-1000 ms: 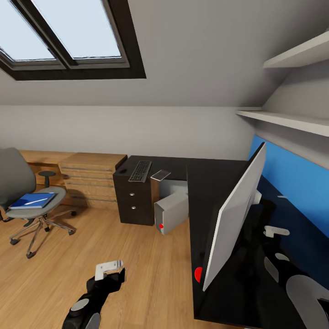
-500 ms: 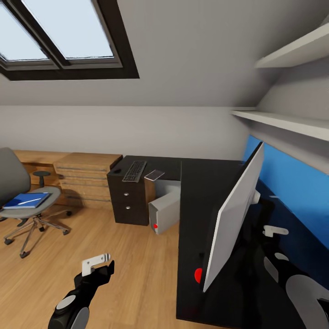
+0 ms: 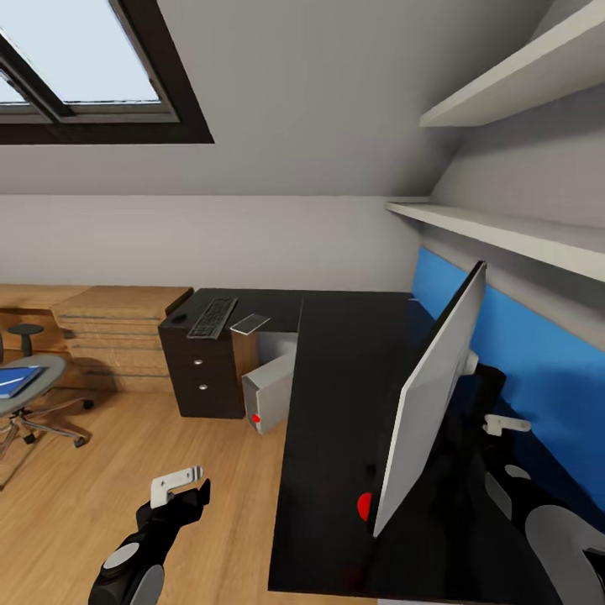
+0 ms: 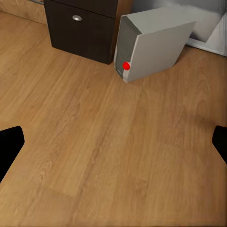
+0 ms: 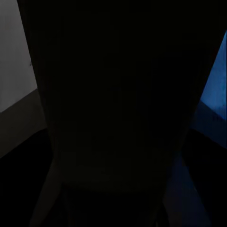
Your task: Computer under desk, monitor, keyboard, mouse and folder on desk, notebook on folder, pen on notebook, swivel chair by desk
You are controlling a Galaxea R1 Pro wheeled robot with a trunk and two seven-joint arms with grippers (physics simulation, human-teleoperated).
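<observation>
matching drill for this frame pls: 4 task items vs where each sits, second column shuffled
Things:
1. keyboard
2. computer
3. folder
4. monitor

Places:
A. on the swivel chair seat
B. on the floor, tilted, beside the black drawers
C. in the right gripper, above the near part of the desk, by the blue panel
D. on the desk's far end, above the drawers

Pairs: 1-D, 2-B, 3-A, 4-C
</observation>
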